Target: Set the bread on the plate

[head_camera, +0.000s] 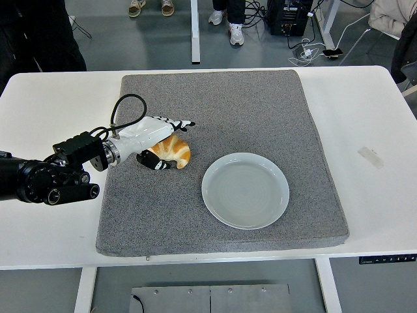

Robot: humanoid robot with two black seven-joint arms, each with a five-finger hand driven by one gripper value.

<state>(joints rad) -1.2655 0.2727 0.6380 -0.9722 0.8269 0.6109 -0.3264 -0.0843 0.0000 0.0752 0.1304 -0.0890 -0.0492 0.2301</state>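
Crosswise, croissant [171,151] tips down.

- We see a white surface [365,111] spanning the picture, with a grey felt-like mat [260,104] lying over its middle.
- A small strip of tape [370,156] sits on the surface to the right of the mat.
- Beyond the far edge lies a grey floor [111,45], with a white table leg [194,31] standing on it.
- People's shoes [236,34] show at the top.
- A black box [290,16] and loose cables [306,49] sit on the floor at upper right.
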